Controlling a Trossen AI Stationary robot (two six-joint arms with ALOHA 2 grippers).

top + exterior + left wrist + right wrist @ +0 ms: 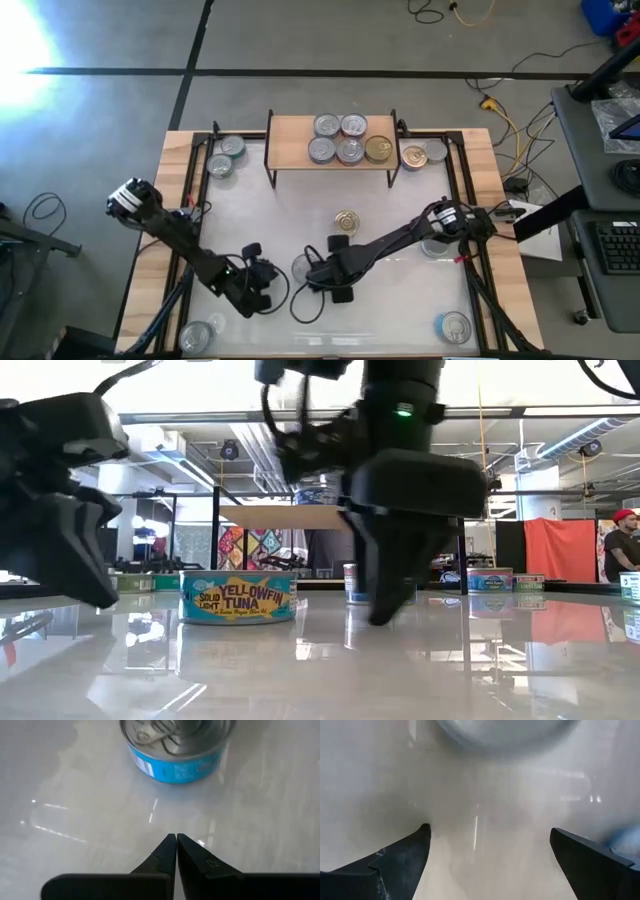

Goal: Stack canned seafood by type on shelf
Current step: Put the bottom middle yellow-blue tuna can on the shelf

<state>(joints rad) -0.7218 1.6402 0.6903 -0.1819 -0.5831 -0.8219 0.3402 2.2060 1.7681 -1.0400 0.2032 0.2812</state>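
Grey floor (120,40) w/ cables (500,110); desk (600,130) right side.

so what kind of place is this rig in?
Looks like a robotics lab or workshop, not a home. Loose cables run over a bare concrete floor, a desk with a keyboard sits beside the table, and the low view shows open industrial ceiling ducting.

Bright, even indoor light, with glare.
A blown-out patch washes the high view's upper-left corner; the glossy counter (400,215) mirrors streaks, and the right wrist view is soft.
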